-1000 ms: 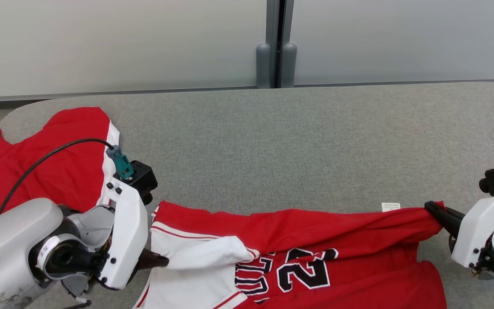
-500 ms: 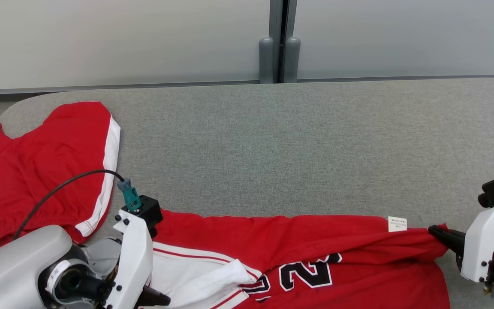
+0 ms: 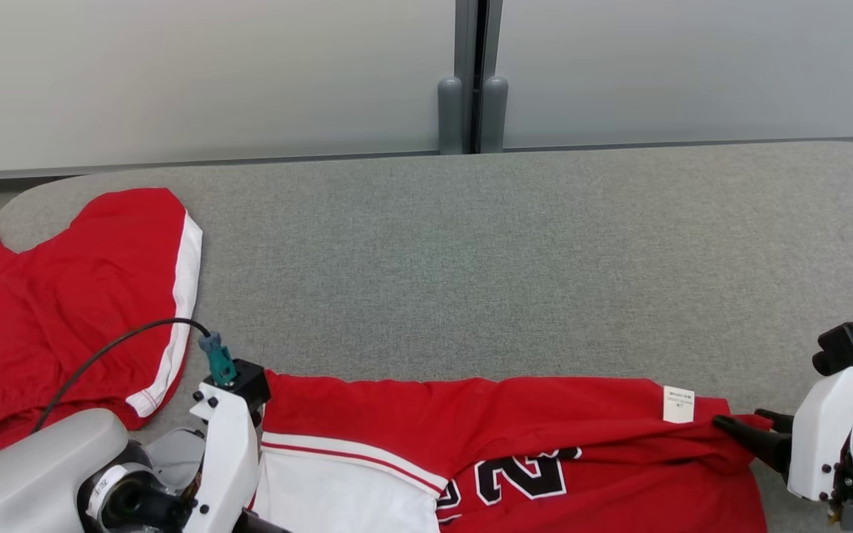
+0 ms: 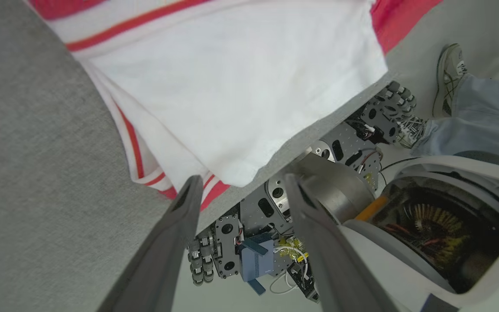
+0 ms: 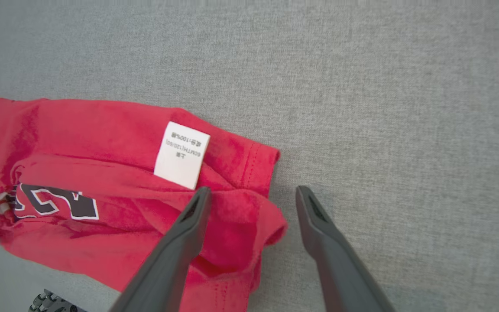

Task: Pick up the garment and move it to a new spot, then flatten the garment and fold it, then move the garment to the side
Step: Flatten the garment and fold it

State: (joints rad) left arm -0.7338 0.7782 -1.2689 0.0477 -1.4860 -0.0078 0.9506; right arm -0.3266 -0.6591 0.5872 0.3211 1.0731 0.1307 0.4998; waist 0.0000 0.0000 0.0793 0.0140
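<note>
The red garment (image 3: pixel 515 414) lies stretched along the near edge of the grey counter (image 3: pixel 508 259), number upward. Its white panel lies just short of that edge in the left wrist view, and its hem corner with the white care label (image 5: pixel 182 155) is bunched into soft ridges at the right. The left gripper (image 4: pixel 241 180) stands spread with nothing between its fingers, its tips just off the white cloth at the counter's lip. The right gripper (image 5: pixel 253 190) is spread too, one finger over the rumpled red corner and the other over bare counter, pinching nothing. The step in hand looks like flattening, and it should go best if each gripper takes a single layer at an outer corner rather than a bundle of folds. The two would then draw apart to take up the slack and carry the cloth away from the edge so no part dangles. A low lift would keep the thin fabric from swinging or doubling under. The second red garment (image 3: pixel 64 311) at the far left lies near the left arm, so that side needs a clean path.
</note>
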